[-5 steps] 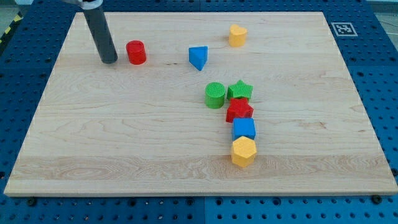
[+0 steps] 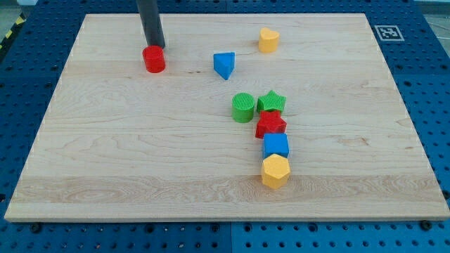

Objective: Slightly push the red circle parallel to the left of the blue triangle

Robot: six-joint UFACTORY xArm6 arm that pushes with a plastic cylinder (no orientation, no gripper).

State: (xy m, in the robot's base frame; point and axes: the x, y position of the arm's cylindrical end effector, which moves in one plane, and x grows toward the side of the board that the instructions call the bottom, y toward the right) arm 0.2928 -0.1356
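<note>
The red circle [image 2: 154,60], a short red cylinder, stands on the wooden board [image 2: 140,154] in the upper left. The blue triangle [image 2: 224,65] stands to its right, about level with it and well apart. My tip [image 2: 155,46] is right at the red circle's top edge, touching or nearly touching it. The rod rises from there out of the view's top.
A yellow block [image 2: 268,40] is at the upper middle. A green circle [image 2: 243,107], a green star [image 2: 271,102], a red star [image 2: 271,125], a blue cube [image 2: 275,146] and a yellow hexagon [image 2: 275,171] cluster right of centre.
My tip has moved from the red circle's left side up and rightward to its top edge. The red circle and the other blocks have not visibly shifted.
</note>
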